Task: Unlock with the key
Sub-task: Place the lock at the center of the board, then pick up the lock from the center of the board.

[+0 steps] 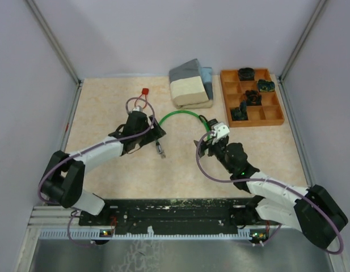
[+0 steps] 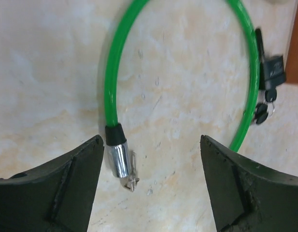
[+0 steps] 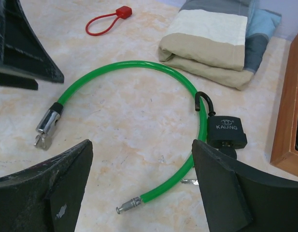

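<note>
Right wrist view is showing me the black padlock [image 3: 226,133] lying on the worktop [image 3: 120,135] just beyond my right claw [image 3: 141,150], whose fingers are standing wide apart and holding nothing; its shackle is sitting against the green cable [image 3: 124,63], though I am not managing to tell whether it is closed round it; the left wrist view is showing the keys [image 2: 263,108], black-headed, lying right at the padlock's base, and whether one is sitting in the keyhole I cannot tell; my left claw [image 2: 151,145] is likewise gaping and empty, hovering over the cable's metal ferrule [image 2: 119,159], well apart from the lock.

I am judging the padlock to be small, dense and rigid, with smooth faces likely to skate on this glossy worktop, so I am planning to pinch it across the flat faces of the body, below the shackle; the cable is looking springy and slick-coated, and I am expecting it to tug the lock about rather than steady it; the keys are looking thin, light and flat-lying, awkward to lift, so I am favouring the thicker black head as the gripping place.

The only writing I am reading is "KAIJING" in pale letters on the padlock's face; a small emblem above it is proving too fine to make out.
</note>
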